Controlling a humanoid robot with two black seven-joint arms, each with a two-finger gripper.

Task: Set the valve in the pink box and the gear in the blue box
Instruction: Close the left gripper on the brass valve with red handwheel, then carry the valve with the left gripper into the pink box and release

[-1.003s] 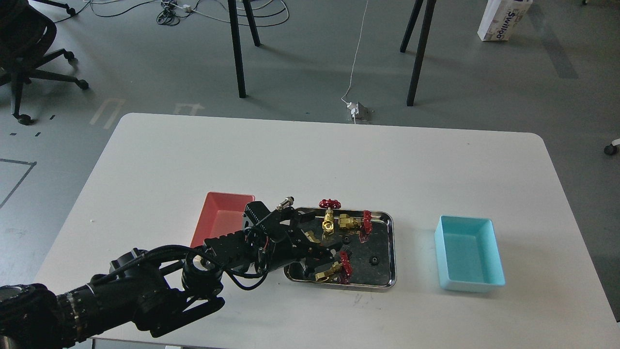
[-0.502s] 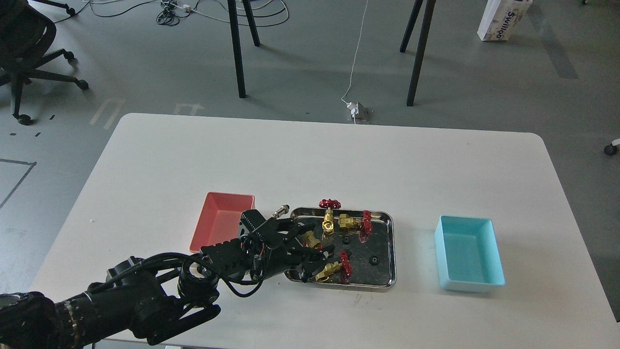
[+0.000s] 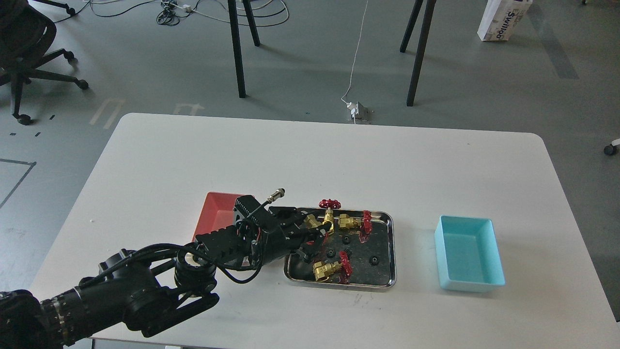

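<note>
Head view. The left gripper (image 3: 314, 238) is over the 9 o'clock end of the steel tray (image 3: 382, 282), its jaws closed on a valve (image 3: 312, 223) lifted off the tray floor. Three further valves stay in the tray: two at 12 o'clock, one at 6 o'clock. Small black gears (image 3: 374, 261) lie on the tray floor. The pink box (image 3: 213, 213) sits just beside the tray at 9 o'clock, partly hidden by the arm; the blue box (image 3: 469, 254) stands apart at 3 o'clock, all on the white table (image 3: 290, 155).

Pink box (image 3: 213, 215); cyan blue box (image 3: 469, 253)
</note>
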